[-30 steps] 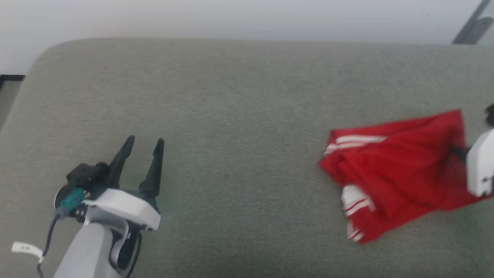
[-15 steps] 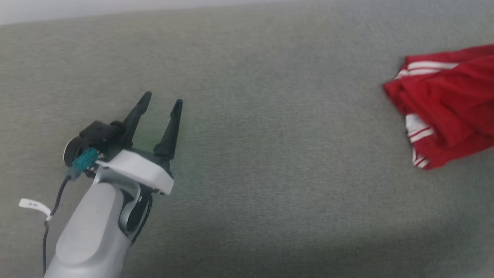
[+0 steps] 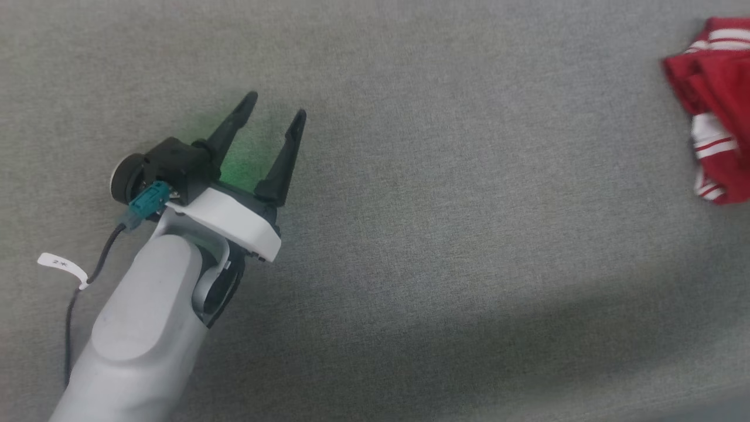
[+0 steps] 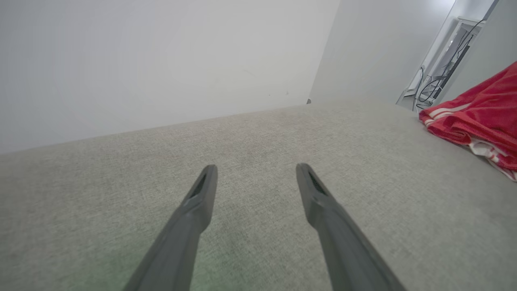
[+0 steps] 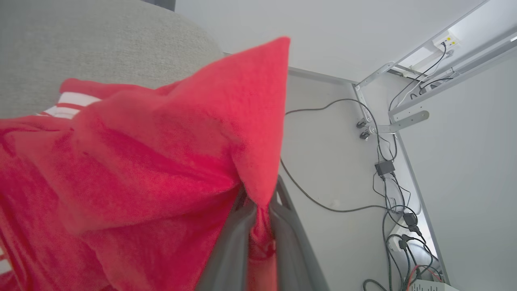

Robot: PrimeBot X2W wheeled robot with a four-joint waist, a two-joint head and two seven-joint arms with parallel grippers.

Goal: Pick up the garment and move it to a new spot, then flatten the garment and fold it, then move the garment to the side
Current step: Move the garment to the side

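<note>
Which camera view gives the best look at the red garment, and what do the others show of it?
The right wrist view: the garment is large there, a fold pinched in the right end effector. The head view catches a bunched part at its right edge; the left wrist view, a striped part likewise.

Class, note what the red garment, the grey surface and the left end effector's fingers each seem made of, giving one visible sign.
Garment: soft knit cloth, matte and slightly fuzzy; it drapes and creases.
Surface: probably woven upholstery fabric; fine flecked weave, matte.
Left end effector fingers: likely dark moulded plastic; smooth, dull, with slots near the tips.
</note>
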